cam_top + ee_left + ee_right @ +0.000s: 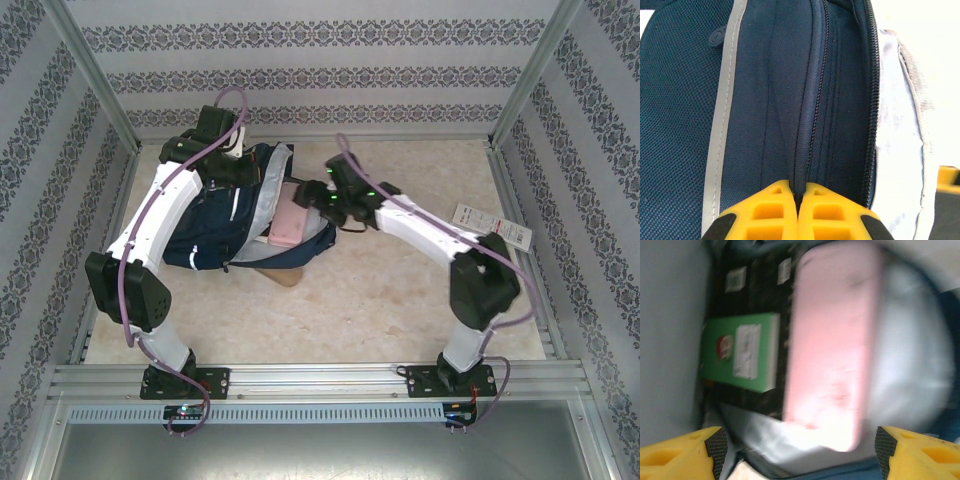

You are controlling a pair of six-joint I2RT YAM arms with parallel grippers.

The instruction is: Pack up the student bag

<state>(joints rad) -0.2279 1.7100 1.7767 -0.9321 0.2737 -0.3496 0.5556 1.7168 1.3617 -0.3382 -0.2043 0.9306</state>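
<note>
1. Top external view first: the student bag (210, 240) lies on the worktop (400, 300), left of centre and toward the far wall. Its mouth gapes to the right, pale grey lining showing.
2. Left wrist view, right up close: navy mesh, a grey reflective stripe (726, 100) running down the frame, and a zipper (871, 75) on the right.
3. The left hand (797, 200) has its yellow fingertips pressed together, with a ridge of the bag's navy fabric pinched between them.
4. In the mouth of the bag a pink case (832, 345) rests on the lining, blurred. Just beside it is a green box (740, 352) with a white label.
5. The right hand (800, 455) hovers at the opening, fingers spread wide, nothing between them.
6. Off to the right a white card (490, 225) lies on the worktop, well apart from the bag.
</note>
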